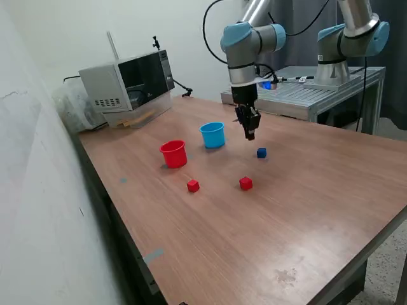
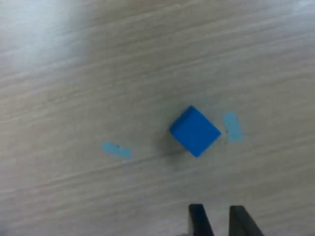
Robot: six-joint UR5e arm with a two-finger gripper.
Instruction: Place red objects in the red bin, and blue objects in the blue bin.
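the one blue cube (image 1: 261,152) i can spot sits flat on the wooden table (image 1: 305,210), just below the pincer (image 1: 250,133) and a bit toward the exterior view's right of it – not touching. in the wrist view that blue cube (image 2: 195,131) lies corner-on with a small strip of light blue tape (image 2: 232,126) right beside it and another (image 2: 117,149) further off. the pincer (image 2: 219,222) hangs above the table with nothing in it, fingers (image 2: 199,220) close together with a narrow gap – looks nearly clenched. the blue cup (image 1: 212,135) stands upright near the pincer on the exterior view's left, the red cup (image 1: 173,154) past that. two red cubes (image 1: 245,183) (image 1: 193,185) lie nearer the camera, apart from each other. beyond the cups there's a microwave (image 1: 127,86) at the table's far corner.
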